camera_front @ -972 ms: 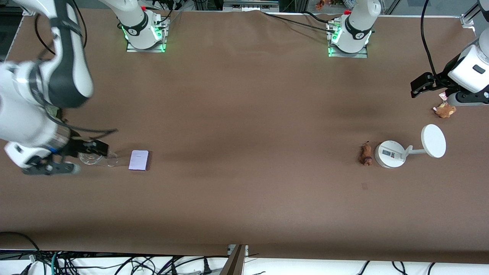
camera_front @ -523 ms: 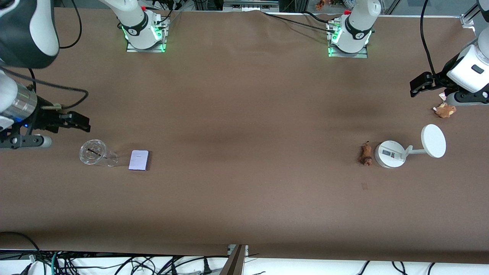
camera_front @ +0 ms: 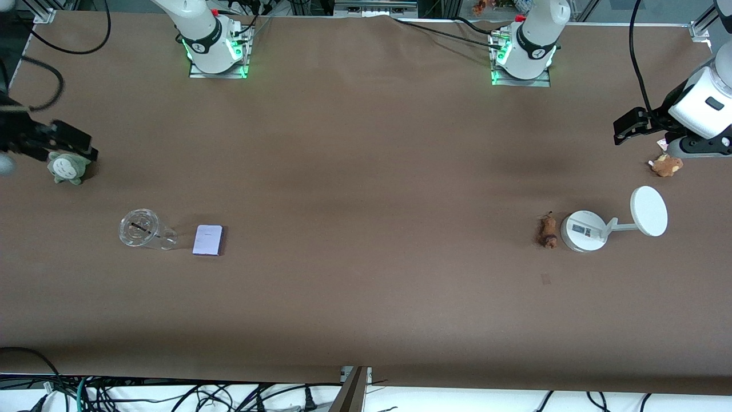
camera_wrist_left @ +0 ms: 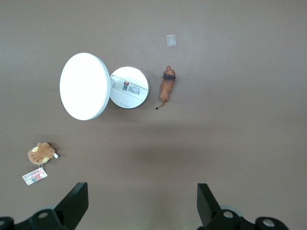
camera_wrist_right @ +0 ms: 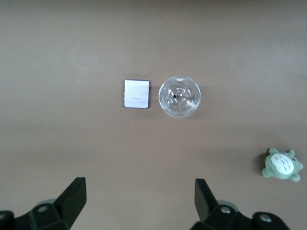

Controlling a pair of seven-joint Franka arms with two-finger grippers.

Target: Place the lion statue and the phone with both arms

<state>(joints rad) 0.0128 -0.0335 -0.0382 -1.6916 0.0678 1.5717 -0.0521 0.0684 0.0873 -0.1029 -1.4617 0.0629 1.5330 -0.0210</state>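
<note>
The lion statue (camera_front: pixel 548 230) is a small orange-brown figurine lying on the table beside the white stand's base (camera_front: pixel 583 230); it also shows in the left wrist view (camera_wrist_left: pixel 167 86). The phone (camera_front: pixel 207 239) is a flat lavender rectangle lying beside a clear glass (camera_front: pixel 140 229); it also shows in the right wrist view (camera_wrist_right: pixel 136 93). My left gripper (camera_front: pixel 624 129) hangs open and empty in the air at the left arm's end of the table, above the bare cloth (camera_wrist_left: pixel 141 206). My right gripper (camera_front: pixel 73 144) is open and empty, high over the right arm's end (camera_wrist_right: pixel 139 203).
The white stand has a round disc (camera_front: pixel 649 210) on an arm. A fluffy brown plush toy (camera_front: pixel 666 165) with a tag lies under the left arm. A green plush toy (camera_front: pixel 67 167) lies under the right gripper. A small patch (camera_front: pixel 545 278) marks the brown cloth.
My right arm has lifted away from the glass and swung toward its table end, uncovering the glass and the green plush. The left arm has barely moved.
</note>
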